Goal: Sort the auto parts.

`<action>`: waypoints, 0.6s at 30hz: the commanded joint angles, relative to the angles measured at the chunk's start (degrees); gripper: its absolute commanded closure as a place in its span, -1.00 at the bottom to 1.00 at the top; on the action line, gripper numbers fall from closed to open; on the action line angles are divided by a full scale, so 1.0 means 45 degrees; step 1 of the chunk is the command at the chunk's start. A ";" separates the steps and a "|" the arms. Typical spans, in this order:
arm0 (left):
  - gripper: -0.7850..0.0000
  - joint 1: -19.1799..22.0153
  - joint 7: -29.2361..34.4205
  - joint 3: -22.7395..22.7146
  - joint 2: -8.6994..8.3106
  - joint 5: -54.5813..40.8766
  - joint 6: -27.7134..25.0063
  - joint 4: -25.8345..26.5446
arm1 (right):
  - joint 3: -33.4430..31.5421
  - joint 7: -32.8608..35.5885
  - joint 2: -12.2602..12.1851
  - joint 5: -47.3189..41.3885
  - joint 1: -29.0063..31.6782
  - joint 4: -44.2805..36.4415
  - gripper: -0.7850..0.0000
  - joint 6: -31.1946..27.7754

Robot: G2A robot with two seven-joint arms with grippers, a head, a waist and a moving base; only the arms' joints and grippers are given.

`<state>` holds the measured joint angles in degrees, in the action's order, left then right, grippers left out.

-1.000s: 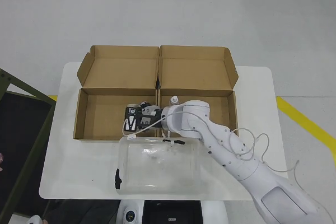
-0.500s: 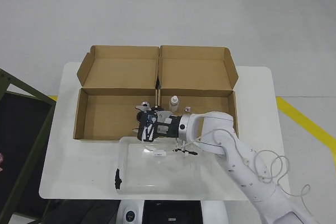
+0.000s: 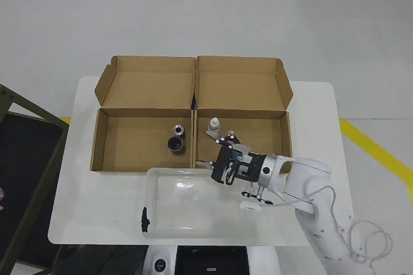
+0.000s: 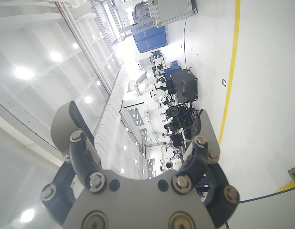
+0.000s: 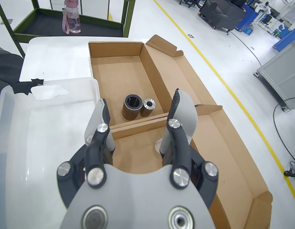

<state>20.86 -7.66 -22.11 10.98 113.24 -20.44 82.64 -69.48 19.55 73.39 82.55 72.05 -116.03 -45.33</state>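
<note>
Dark metal cylinder and smaller silver cylinder, both auto parts, stand just beside each other in the left brown cardboard box. A pale small part stands in the right brown cardboard box. Over that box's near edge, the right gripper hangs wide and empty. The left gripper, also wide and empty, points at a ceiling.

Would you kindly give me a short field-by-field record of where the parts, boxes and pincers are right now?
Right pincer: open, holding nothing, over the boxes' near edge
Left pincer: open, holding nothing, pointed into the room
Dark cylinder: upright in one cardboard box
Silver cylinder: beside it, same box
Pale part: in the neighbouring box
Clear bin: in front of both boxes
</note>
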 commanded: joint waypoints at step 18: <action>-1.00 0.0000 0.0000 0.0000 0.0000 0.0000 0.0000 0.0000 | -0.4607 -0.3163 -0.0677 0.0247 0.4353 -0.1187 -0.25 0.0838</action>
<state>20.86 -7.66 -22.11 10.98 113.24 -20.44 82.64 -89.49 5.89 70.41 83.78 90.96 -121.42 -41.79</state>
